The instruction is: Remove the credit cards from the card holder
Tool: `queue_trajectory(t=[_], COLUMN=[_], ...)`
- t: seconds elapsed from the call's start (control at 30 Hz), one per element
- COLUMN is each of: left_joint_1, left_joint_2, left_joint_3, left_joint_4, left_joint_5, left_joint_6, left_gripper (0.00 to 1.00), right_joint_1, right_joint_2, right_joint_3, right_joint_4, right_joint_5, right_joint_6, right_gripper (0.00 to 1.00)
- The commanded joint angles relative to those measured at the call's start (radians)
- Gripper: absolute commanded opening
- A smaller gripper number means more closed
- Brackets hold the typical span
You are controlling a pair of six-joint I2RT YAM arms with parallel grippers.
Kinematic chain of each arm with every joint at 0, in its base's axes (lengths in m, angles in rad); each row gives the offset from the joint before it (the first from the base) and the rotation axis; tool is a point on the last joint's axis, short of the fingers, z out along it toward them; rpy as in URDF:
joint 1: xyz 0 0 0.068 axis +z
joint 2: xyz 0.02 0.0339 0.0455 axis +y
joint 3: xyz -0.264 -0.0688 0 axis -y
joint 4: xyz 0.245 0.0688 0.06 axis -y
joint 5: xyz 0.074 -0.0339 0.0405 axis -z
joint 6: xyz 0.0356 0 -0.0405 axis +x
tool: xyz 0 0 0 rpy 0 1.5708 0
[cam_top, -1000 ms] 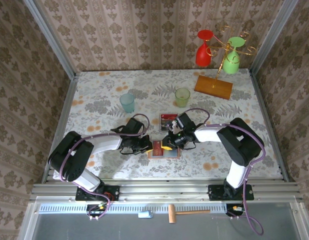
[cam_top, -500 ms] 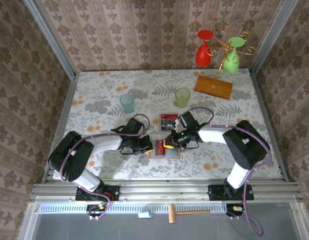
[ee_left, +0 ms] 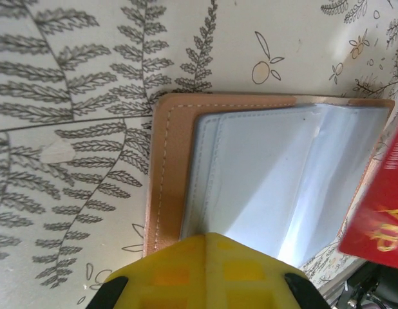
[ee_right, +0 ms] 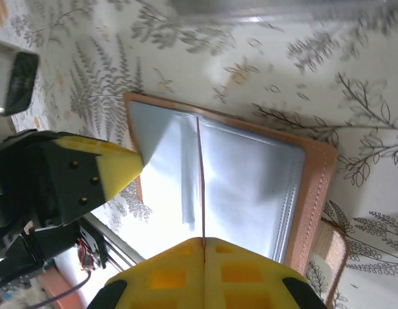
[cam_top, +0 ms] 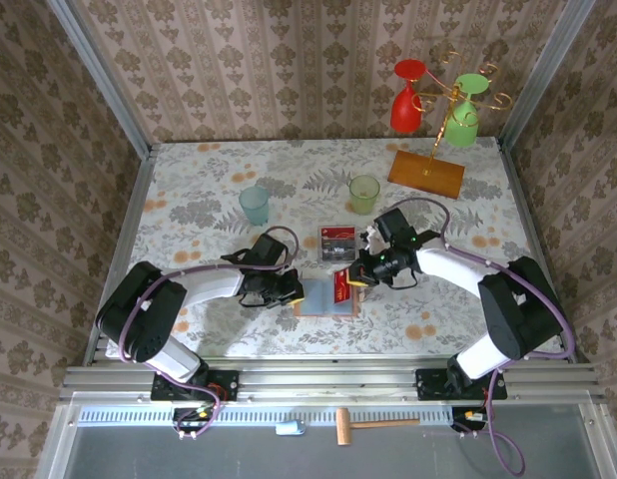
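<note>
The card holder (cam_top: 316, 300) lies open and flat on the worktop (cam_top: 199, 185), close to the near edge and about midway between the left and right edges. In the left wrist view the card holder (ee_left: 263, 174) shows grey-blue pockets inside a salmon-pink stitched border. In the right wrist view the card holder (ee_right: 250, 187) has the same border along its right side.

A red credit card (cam_top: 342, 283) stands tilted over the holder's right half, free of the pockets. The right gripper (cam_top: 354, 282) is clamped narrowly on its right edge. The right wrist camera sees that credit card (ee_right: 201, 187) edge-on as a thin red line rising from between the yellow fingertips of the right gripper (ee_right: 203, 267). In the left wrist view the credit card (ee_left: 379, 222) enters at the right edge, with gold marks on it.

The left gripper (cam_top: 294, 291) has its jaws closed together with nothing between them. Its yellow tip rests on the holder's left edge. From its own camera, the left gripper (ee_left: 202, 267) overlaps the holder's pink border.

Just beyond the holder, toward the middle of the worktop, sits a small tray (cam_top: 336, 241) with a dark red and black card in it. Farther back stand a teal cup (cam_top: 255, 205) and a green cup (cam_top: 364, 193), apart from each other. Near the far right corner is a stand with an orange base (cam_top: 426, 173), with a red glass (cam_top: 407, 100) and a green glass (cam_top: 464, 115) hanging upside down from it.
</note>
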Motion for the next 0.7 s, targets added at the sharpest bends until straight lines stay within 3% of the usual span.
queue_trajectory(t=[0.0,0.13,0.4,0.67], left_joint_1=[0.012,0.025,0.092,0.166], left_joint_2=[-0.043,-0.088,-0.179,-0.245], left_joint_3=[0.043,0.054,0.000,-0.062], left_joint_4=[-0.092,-0.118,-0.124,-0.146], left_joint_5=[-0.044,-0.058,-0.069,-0.077], left_joint_6=[0.035,0.042,0.055,0.076], left_gripper=[0.03,0.06,0.12,0.16], right_joint_1=[-0.004,-0.004,0.006,0.031], right_joint_2=[-0.032,-0.013,0.129,0.337], right_joint_3=[0.112,0.246,0.548,0.814], right_joint_4=[-0.224,-0.365,-0.553,-0.689], right_joint_5=[0.074,0.219,0.384,0.497], right_joint_6=[-0.228,-0.463,-1.047,-1.357], right_gripper=[0.00,0.00,0.00,0.00])
